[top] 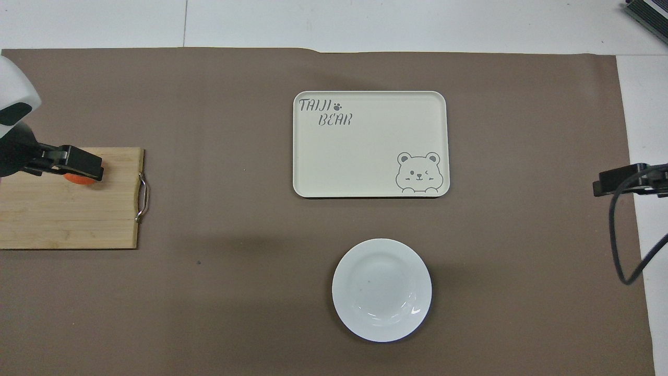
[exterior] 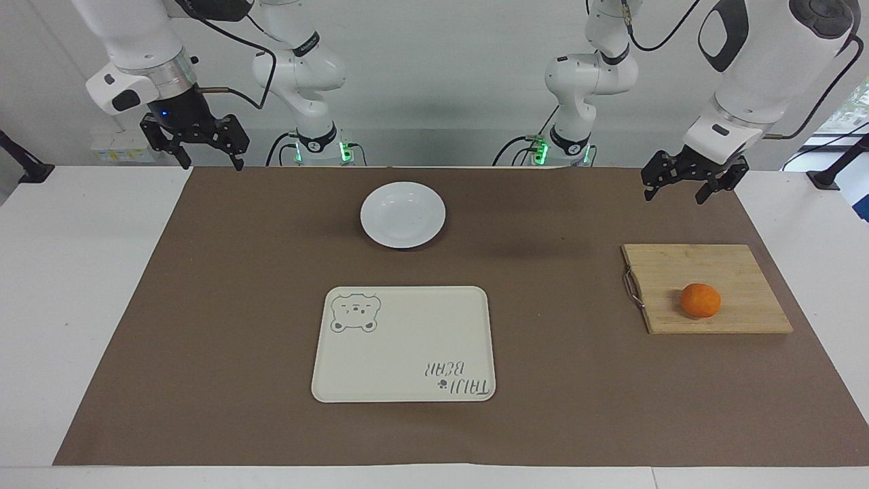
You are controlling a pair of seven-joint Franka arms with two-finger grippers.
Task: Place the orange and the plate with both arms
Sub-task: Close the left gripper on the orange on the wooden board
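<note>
The orange [exterior: 700, 300] lies on a bamboo cutting board [exterior: 733, 272] toward the left arm's end of the table. In the overhead view only a sliver of the orange [top: 79, 180] shows under the gripper. The white plate [exterior: 402, 214] [top: 381, 290] sits empty on the brown mat, nearer to the robots than the tray. My left gripper [exterior: 675, 195] [top: 78, 167] hangs open, raised over the board's area and well clear of the orange. My right gripper [exterior: 210, 163] [top: 621, 180] hangs open and empty over the mat's edge at the right arm's end.
A cream rectangular tray [exterior: 407, 339] [top: 376, 141] with a bear drawing and lettering lies empty mid-table. The cutting board [top: 62, 219] has a metal handle [exterior: 632, 288] on the side toward the tray. A brown mat [exterior: 204, 305] covers most of the white table.
</note>
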